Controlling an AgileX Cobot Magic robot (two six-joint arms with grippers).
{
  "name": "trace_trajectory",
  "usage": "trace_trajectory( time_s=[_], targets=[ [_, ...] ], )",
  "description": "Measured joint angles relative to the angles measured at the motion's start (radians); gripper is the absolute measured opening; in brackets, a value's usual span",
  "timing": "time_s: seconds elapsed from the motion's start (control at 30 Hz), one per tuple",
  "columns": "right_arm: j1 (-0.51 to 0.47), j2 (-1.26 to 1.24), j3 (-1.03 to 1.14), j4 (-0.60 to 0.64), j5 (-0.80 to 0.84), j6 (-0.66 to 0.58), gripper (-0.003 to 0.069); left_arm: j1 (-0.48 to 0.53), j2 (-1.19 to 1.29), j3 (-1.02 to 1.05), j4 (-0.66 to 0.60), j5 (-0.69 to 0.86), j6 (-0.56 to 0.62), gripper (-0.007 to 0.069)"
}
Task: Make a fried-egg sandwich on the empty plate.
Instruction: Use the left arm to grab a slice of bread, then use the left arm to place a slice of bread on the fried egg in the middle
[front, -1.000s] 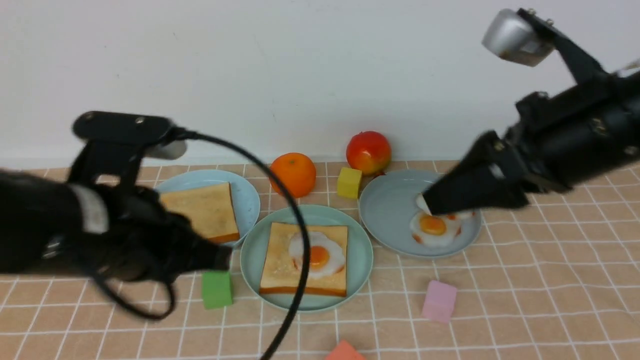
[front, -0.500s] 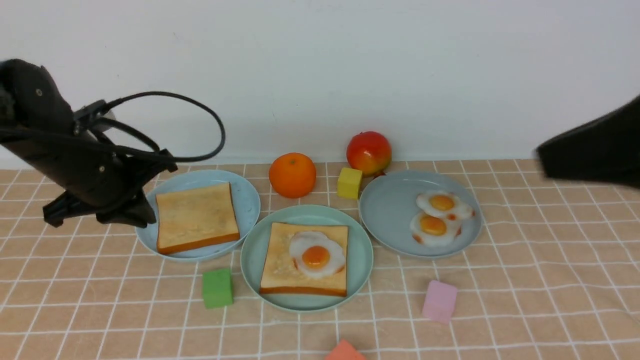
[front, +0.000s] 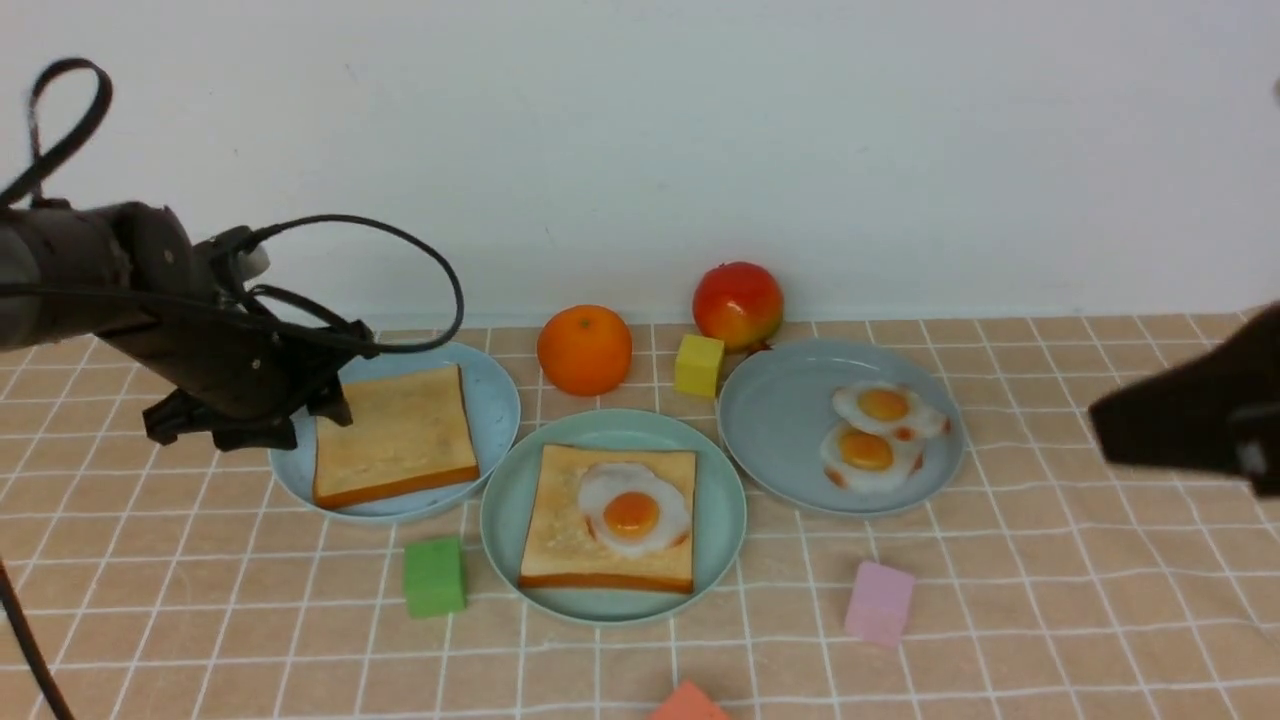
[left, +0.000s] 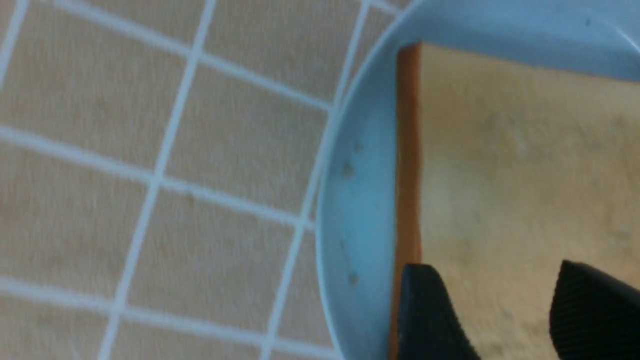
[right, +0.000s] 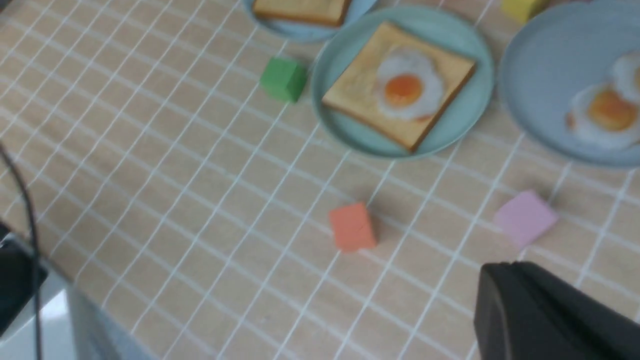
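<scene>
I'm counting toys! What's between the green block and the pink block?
The mint-green plate, holding toast topped with an egg, as the front view shows.

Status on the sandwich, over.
Left gripper open at second toast's edge; right gripper shut, empty. Mint plate: toast plus egg, no top slice. Green cube nearby, not blocking.

Plain white wall (front: 640, 150), tan gridded tablecloth (front: 1050, 600)

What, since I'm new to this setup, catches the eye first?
The toast topped with an egg, on the mint plate at the centre. Left of it, the open left gripper hovers over a second toast on a pale blue plate; right of it, two spare eggs lie on a grey plate.
</scene>
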Motion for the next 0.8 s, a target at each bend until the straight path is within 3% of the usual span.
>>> trace_trajectory(
  time_s=[0.17, 0.43, 0.63, 0.8],
  targets=[
    [0.000, 0.000, 0.010, 0.021, 0.009, -0.007, -0.0014, 0.000, 0.075, -0.003, -0.022, -0.016, 0.101, 0.0307],
    [0.000, 0.000, 0.010, 0.039, 0.010, -0.007, -0.0010, 0.002, 0.050, -0.011, -0.044, 0.020, 0.170, 0.0022],
    [0.000, 0.000, 0.010, 0.045, 0.013, -0.007, -0.0008, 0.000, -0.114, -0.005, -0.059, 0.080, 0.179, 0.0010],
    [0.000, 0.000, 0.010, 0.045, 0.014, -0.007, -0.0005, -0.097, -0.264, -0.005, -0.212, 0.170, 0.361, 0.0010]
  ],
)
